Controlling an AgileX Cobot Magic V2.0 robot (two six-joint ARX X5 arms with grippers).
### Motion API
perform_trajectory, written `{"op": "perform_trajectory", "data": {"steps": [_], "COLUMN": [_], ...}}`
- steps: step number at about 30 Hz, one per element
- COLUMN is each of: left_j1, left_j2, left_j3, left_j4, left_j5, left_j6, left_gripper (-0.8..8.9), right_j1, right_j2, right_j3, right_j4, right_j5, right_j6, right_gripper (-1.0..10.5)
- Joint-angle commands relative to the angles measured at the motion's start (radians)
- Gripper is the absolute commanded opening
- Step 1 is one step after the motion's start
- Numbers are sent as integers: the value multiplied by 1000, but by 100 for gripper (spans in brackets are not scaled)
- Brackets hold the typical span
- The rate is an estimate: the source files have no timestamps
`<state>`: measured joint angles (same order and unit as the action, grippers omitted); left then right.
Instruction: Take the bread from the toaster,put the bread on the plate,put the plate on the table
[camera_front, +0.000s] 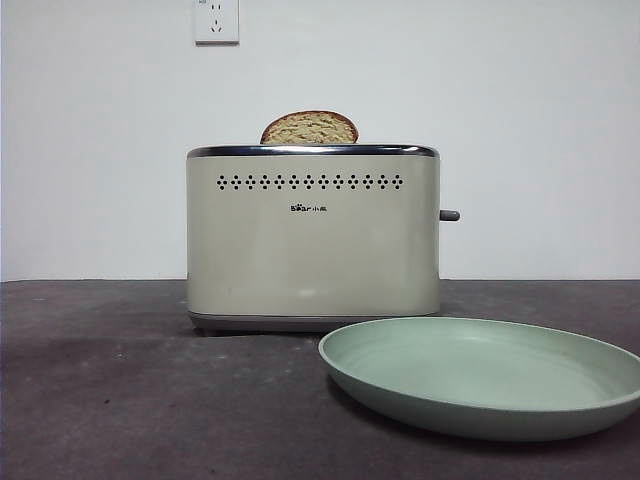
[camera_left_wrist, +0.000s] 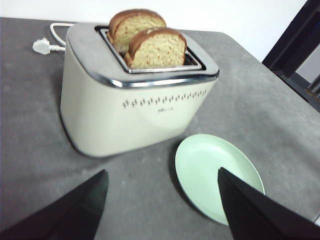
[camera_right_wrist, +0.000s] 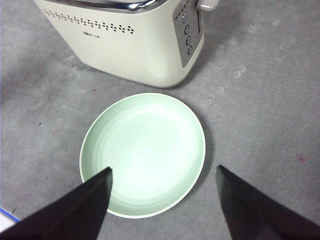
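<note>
Bread (camera_left_wrist: 156, 49) upright in toaster (camera_left_wrist: 125, 107) slot — well apart from both grippers' wide-spread fingers, right gripper (camera_right_wrist: 162, 200) over plate (camera_right_wrist: 145, 150).

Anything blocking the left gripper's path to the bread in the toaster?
Nothing visible. The left gripper is open above the table, short of the toaster; the bread stands up out of the nearer slot, a second slice behind it.

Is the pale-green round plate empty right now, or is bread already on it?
Empty. The pale-green round plate shows bare inside in the right wrist view, and both tan bread slices stand in the cream toaster.
</note>
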<state>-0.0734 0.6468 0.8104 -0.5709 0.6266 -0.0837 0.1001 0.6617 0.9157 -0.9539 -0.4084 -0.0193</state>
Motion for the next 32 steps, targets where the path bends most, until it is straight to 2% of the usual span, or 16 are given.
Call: {"op": "perform_trajectory", "data": {"steps": [1, 10, 23, 32], "left_j1": [-21, -115, -255, -315], "left_j2": [77, 389, 856, 1035], "left_j3": [59, 270, 655, 748], "left_j4": [47, 150, 149, 206], "left_j5": [1, -4, -66, -184], "left_j6": [29, 108, 251, 338], "left_gripper": [363, 363, 363, 363], "right_j1": [3, 3, 3, 3], "right_j2": [3, 4, 4, 4], "right_j3": [13, 13, 13, 13], "right_j4": [7, 7, 6, 6], "right_j5": [1, 1, 10, 17], "right_j6": [8, 8, 9, 9], "right_gripper": [337, 337, 337, 337]}}
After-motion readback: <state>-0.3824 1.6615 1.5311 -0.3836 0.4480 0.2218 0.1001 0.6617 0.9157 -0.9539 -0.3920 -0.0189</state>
